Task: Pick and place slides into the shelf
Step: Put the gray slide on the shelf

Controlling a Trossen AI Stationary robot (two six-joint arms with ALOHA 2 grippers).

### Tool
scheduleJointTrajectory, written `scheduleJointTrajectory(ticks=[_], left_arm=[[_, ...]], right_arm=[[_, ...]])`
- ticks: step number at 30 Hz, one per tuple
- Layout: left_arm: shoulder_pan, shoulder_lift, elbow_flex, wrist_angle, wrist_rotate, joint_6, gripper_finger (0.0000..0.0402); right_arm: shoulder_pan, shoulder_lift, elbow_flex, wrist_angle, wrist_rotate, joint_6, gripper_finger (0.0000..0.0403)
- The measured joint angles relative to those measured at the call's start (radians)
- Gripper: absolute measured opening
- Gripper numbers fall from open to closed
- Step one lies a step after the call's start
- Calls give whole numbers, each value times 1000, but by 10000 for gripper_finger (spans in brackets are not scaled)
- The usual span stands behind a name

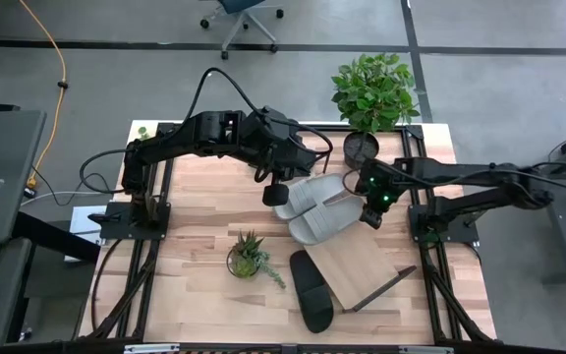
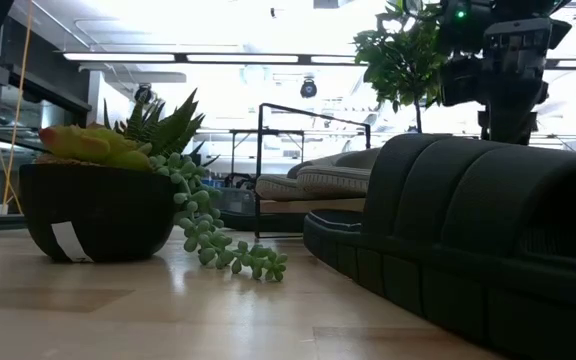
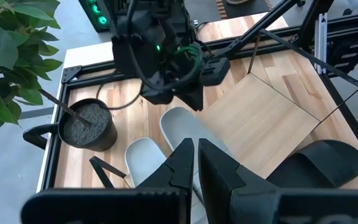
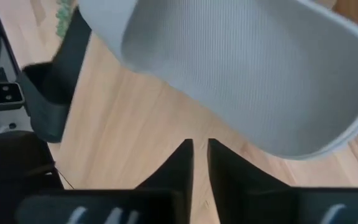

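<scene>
Two light grey slides lie side by side at the far-left end of the slanted light-wood shelf, resting on its board in the low view. One black slide lies on the table against the shelf's near-left edge and fills the low view's foreground. The other black slide is not to be seen. My left gripper hangs shut high above the grey slides' left ends. My right gripper is shut and raised over the board beside a grey slide's end.
A small succulent in a dark bowl stands on the table left of the black slide. A tall potted plant stands at the far edge, behind the right arm. Bare wood lies at the table's near-left part.
</scene>
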Motion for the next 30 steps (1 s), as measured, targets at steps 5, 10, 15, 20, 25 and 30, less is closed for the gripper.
scheduleJointTrajectory(ticks=[5,10,15,20,25,30], left_arm=[[0,0,0,0,0,-1,14],[0,0,0,-1,0,-2,14],[0,0,0,-2,0,-2,14],[0,0,0,-5,0,-2,14],[0,0,0,-13,0,-2,14],[0,0,0,-23,0,-7,14]], right_arm=[[20,34,0,0,-4,-9,2],[40,58,0,8,-7,-8,2],[51,90,0,18,11,-3,0],[51,120,0,23,23,-7,0],[51,136,0,22,78,-24,0],[51,136,0,36,139,-24,0]])
